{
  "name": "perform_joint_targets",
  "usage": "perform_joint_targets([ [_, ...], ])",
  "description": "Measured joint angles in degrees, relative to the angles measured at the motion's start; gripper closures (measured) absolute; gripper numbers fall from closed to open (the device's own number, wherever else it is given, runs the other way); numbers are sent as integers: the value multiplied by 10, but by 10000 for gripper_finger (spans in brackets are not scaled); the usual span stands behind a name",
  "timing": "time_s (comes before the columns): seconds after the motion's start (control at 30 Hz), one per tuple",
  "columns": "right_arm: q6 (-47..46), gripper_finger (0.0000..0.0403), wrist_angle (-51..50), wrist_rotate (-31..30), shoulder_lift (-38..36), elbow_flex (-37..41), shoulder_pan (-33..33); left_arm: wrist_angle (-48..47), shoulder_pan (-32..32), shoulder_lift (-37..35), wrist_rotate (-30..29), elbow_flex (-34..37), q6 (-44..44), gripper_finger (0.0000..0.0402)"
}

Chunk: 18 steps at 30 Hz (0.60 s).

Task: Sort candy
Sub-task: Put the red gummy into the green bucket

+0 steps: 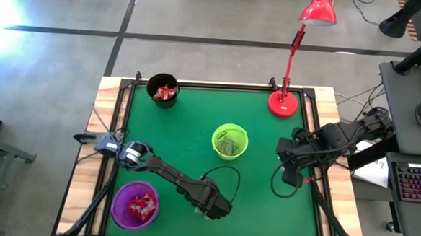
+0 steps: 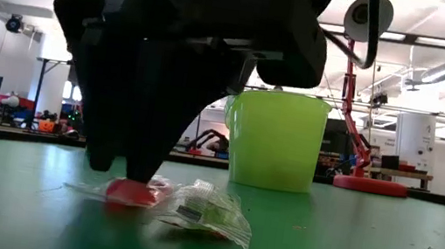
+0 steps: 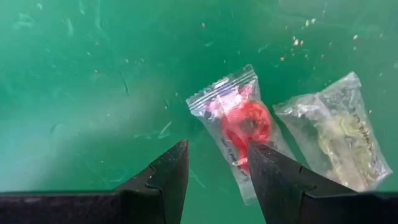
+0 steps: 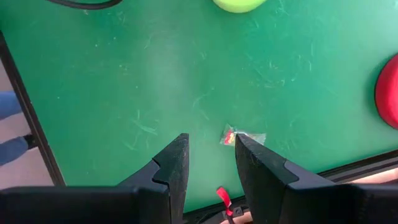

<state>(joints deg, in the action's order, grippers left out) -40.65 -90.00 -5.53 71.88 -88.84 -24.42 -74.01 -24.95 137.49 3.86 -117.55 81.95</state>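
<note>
Under the left gripper, two clear-wrapped candies: red candy (image 3: 244, 127) beside pale candy (image 3: 339, 138).

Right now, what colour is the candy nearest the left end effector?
Red, in a clear wrapper; the left wrist view shows it best.

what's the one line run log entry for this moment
left hand: open, low over red candy | clear candy: beside it | right hand: open, waiting at right edge

The table mat (image 1: 195, 132) looks like smooth green plastic, scuffed and flecked with crumbs. Both candies, the red candy (image 3: 244, 124) and the pale candy (image 3: 339, 134), sit in clear, crinkled, glossy plastic wrappers. The green cup (image 2: 274, 137) appears to be smooth plastic, and the left gripper's fingers (image 3: 168, 180) matt black.
</note>
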Motion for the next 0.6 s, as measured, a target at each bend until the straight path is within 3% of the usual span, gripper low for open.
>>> perform_joint_targets([
  [0.43, -15, 282, 1, 0, 2, 0, -12, 48, 1, 1, 18, 17, -53, 255],
  [0.6, -23, 282, 2, -5, 2, 0, -12, 110, 3, 0, 51, 36, -104, 302],
])
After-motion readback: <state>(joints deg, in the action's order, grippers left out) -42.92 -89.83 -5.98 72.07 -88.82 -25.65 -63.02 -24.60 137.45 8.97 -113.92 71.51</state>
